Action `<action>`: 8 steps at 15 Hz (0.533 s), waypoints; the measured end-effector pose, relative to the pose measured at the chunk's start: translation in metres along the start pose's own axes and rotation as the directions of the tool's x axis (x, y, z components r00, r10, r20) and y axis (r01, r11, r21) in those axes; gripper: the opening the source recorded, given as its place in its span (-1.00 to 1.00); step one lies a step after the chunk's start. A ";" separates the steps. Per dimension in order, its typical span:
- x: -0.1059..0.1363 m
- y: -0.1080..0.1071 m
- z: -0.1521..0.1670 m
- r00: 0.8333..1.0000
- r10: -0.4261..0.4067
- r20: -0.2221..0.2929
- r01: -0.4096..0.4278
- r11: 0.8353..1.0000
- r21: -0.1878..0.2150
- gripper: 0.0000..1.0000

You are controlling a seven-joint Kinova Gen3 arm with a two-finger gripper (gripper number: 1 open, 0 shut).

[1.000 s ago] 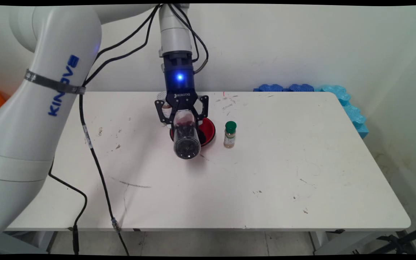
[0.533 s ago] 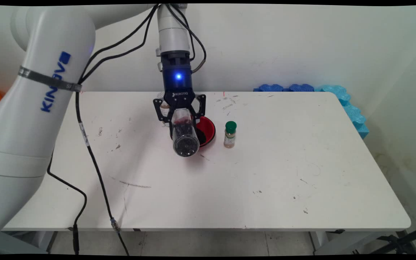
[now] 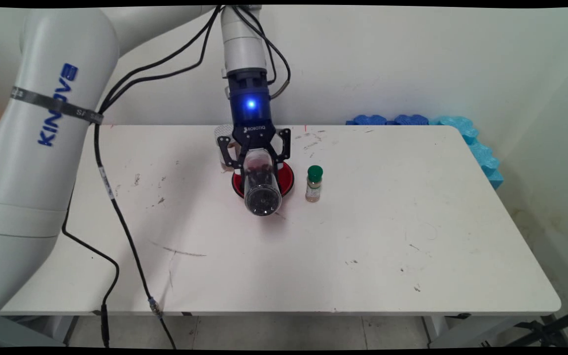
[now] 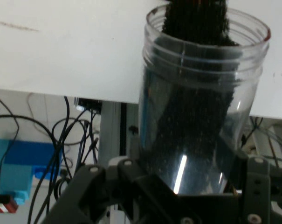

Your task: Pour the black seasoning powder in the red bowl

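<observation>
Main view | pincer (image 3: 262, 165) grips clear jar (image 3: 262, 187) | above red bowl (image 3: 286, 178)

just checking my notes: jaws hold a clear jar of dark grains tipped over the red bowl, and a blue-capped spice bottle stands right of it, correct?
One error: the spice bottle has a green cap, not blue, as the main view shows. The clear jar of dark grains and red bowl are as you say.
</observation>
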 end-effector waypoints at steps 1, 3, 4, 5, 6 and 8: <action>-0.001 0.001 0.001 1.000 0.013 -0.003 -0.013 1.000 -0.002 -1.00; -0.002 0.001 0.003 0.999 0.035 -0.018 -0.035 0.999 -0.004 -1.00; -0.001 -0.001 0.004 0.999 0.042 -0.027 -0.042 0.999 -0.004 -1.00; 0.000 -0.003 0.006 0.998 0.049 -0.039 -0.049 0.999 -0.002 -1.00; 0.001 -0.005 0.008 0.997 0.058 -0.051 -0.058 0.998 0.002 -1.00; 0.003 -0.010 0.010 0.994 0.074 -0.074 -0.074 0.997 0.008 -1.00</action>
